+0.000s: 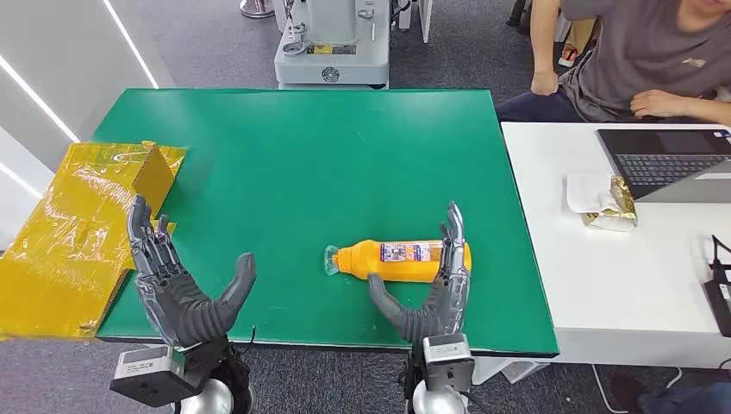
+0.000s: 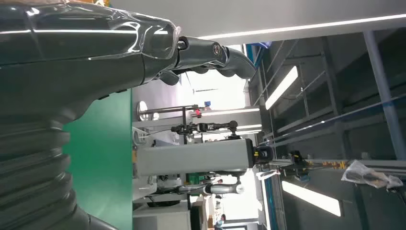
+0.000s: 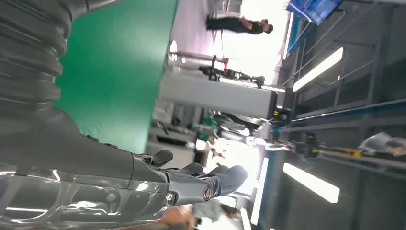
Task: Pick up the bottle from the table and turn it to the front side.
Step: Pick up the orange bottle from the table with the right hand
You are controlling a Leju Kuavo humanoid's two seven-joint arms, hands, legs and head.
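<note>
A: Left hand (image 1: 177, 289), right hand (image 1: 431, 289): dark grey segmented fingers, thick grey thumbs.
B: Silver boxy wrists below; ribbed grey cover and glossy clear shell in wrist views.

An orange bottle (image 1: 405, 260) with a clear cap and a blue-and-white label lies on a green bench (image 1: 328, 155) well below the dark grey right hand (image 1: 427, 293); beside the dark grey left hand (image 1: 177, 285), glossy yellow cardboard (image 1: 78, 233); right of the right hand, a white bench (image 1: 552, 224).

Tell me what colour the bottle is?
Orange, with a clear cap; the bottle shows best in the head view.
</note>
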